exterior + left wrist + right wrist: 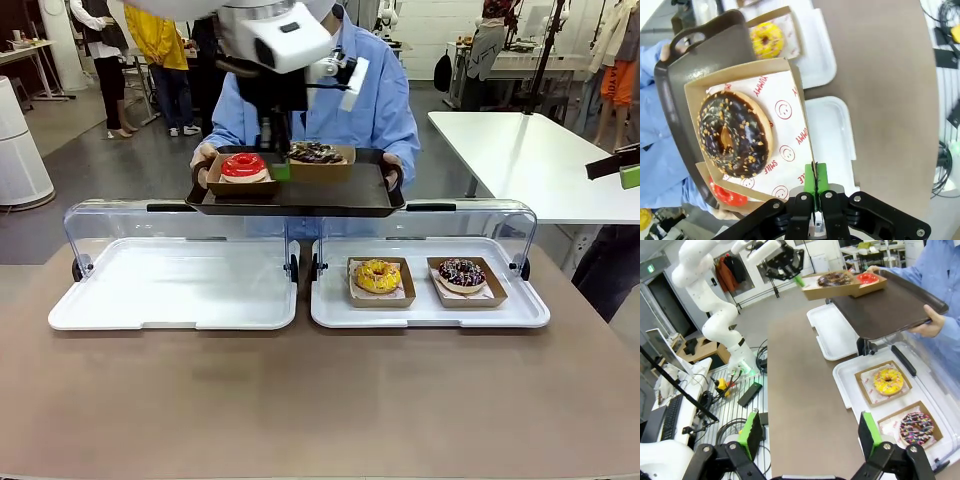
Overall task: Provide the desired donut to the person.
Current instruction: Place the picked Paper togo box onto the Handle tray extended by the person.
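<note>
left gripper (pixel 814 181) pinched shut on chocolate donut's cardboard tray (pixel 790 125) at its thin rim; light, floppy, donut (pixel 734 133) could slide. right gripper (pixel 810 432) gapes wide, empty.

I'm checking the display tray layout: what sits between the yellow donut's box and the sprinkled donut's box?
Nothing: in the front view, a bare strip of white tray separates the yellow donut from the sprinkled donut.

Premises: a robotics lab staged as a donut counter. My white jointed arm (pixel 715 315) is bolted beside a wire rack of loose black cables (pixel 737 425) and a black keyboard (pixel 671 417). I face a brown laminate table (pixel 300 400) carrying white plastic display trays (pixel 170 290) with clear hinged lids. Beyond lie a bare grey concrete floor (pixel 120 170) and white worktables (pixel 530 150)
</note>
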`<state>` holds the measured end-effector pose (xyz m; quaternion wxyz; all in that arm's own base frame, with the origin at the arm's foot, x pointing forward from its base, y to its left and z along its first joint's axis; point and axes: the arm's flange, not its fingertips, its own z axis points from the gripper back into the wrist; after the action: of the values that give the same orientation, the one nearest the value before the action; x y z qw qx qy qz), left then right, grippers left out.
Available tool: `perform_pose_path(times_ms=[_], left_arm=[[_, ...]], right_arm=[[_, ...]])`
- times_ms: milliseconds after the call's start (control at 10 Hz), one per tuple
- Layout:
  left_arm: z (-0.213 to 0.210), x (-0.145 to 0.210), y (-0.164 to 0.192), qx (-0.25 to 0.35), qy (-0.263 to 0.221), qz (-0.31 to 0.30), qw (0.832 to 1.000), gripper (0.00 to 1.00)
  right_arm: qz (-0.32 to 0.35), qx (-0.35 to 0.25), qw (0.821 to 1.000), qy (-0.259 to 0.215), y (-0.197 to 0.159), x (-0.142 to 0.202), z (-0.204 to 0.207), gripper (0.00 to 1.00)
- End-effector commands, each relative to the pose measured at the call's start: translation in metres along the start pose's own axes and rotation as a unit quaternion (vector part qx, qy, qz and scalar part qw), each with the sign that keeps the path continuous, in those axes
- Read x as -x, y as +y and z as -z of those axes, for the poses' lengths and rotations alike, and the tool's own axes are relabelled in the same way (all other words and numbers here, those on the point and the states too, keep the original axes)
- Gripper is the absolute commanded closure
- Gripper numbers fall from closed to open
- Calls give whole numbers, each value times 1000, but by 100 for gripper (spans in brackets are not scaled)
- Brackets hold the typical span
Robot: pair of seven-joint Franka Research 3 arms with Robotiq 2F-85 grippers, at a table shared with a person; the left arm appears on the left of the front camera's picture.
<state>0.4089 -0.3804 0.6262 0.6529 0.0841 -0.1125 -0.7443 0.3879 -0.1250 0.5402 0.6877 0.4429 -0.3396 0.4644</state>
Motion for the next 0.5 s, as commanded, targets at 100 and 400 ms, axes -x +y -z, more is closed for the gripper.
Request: perform_pose_path(times_ms=[100,400], left_arm=[[13,-30,43,-21,31,-32,999,99],[45,-24,74,-12,27,-34,999,99]], right_arm=[[-1,-3,1000,-4,0,1,0,0],[-1,-3,1000,-4,0,1,0,0]])
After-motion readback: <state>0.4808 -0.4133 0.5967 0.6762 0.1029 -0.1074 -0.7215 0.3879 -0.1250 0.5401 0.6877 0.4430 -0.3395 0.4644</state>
